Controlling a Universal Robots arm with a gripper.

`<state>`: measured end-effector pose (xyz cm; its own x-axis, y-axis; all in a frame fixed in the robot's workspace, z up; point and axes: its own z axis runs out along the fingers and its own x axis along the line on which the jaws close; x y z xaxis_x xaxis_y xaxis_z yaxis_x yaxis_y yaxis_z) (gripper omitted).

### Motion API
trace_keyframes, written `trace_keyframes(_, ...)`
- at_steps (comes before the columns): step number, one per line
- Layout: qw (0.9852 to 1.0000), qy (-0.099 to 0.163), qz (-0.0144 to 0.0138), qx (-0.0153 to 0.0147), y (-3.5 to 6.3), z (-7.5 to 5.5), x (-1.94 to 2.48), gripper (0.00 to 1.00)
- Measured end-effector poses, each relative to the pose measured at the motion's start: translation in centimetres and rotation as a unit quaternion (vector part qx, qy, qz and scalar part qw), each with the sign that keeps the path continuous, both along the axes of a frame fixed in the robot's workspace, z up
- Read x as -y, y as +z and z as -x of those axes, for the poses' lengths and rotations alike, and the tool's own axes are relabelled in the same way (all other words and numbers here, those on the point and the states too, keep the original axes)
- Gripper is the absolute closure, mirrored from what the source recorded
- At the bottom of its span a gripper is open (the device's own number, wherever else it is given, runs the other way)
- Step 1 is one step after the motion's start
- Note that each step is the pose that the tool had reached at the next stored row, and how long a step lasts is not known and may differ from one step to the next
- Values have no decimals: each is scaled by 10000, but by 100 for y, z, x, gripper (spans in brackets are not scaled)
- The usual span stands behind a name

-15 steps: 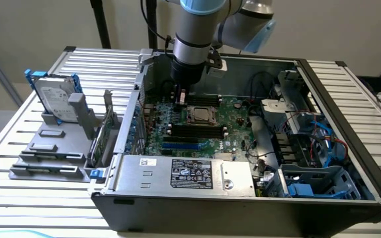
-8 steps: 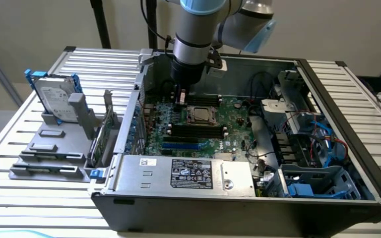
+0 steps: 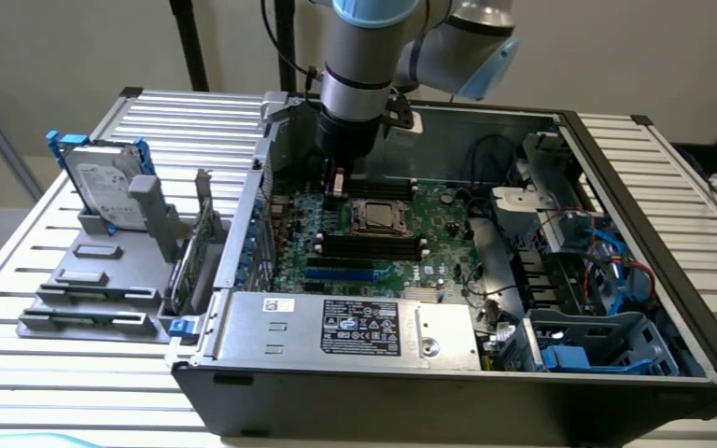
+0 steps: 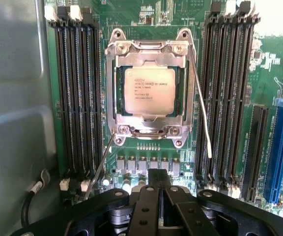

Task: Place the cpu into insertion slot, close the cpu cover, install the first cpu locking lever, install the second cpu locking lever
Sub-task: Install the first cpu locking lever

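Black gripper [image 3: 333,187], fingers pressed together and empty, hangs toward the exterior view's left of the dark silver-rimmed insertion slot [image 3: 376,230]. The silver-grey square cpu [image 4: 149,91] lies inside (thin metal cpu cover [image 4: 113,98] framing it), with a thin wire lever [image 4: 201,105] splayed clear.

We record:
- cpu [image 4: 149,90]: printed lines too small to read.
- gripper [image 4: 158,181]: body cut off at the wrist picture's edge.
- power supply label [image 3: 360,327]: text illegible to us.
- arm [image 3: 358,56]: cut off at the exterior view's upper edge, covering part of the motherboard [image 3: 433,210] behind it.
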<state>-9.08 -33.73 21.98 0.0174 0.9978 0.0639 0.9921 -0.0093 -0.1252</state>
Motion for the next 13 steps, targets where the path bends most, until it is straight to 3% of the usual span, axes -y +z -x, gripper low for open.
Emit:
trace_keyframes(2, 10000, -4, -34, 0, 5, 58, 0, 89)
trace_keyframes(11, 9990, -318, -314, 2, 51, 113, 0, 89)
trace_keyframes(13, 9985, -425, -350, 5, 55, 116, 0, 89)
